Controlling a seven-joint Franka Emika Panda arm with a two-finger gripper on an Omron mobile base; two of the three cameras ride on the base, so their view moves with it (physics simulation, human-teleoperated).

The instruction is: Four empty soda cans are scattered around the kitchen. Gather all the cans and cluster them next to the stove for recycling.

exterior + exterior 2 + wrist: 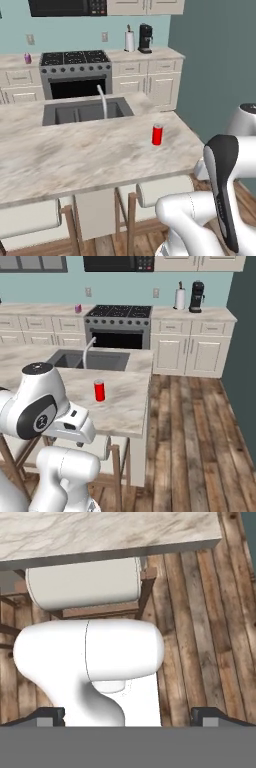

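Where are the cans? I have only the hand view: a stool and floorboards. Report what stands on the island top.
Observer: One red can stands upright on the island counter, towards its right end, apart from the sink.
Operator: Now check the back wall.
Observer: A purple can stands on the rear counter, just left of the stove.
Operator: Give me the stove's other side.
Observer: A paper-towel roll stands there beside a black coffee machine.

Upright red can (157,134); purple can (27,58) beside stove (75,72).
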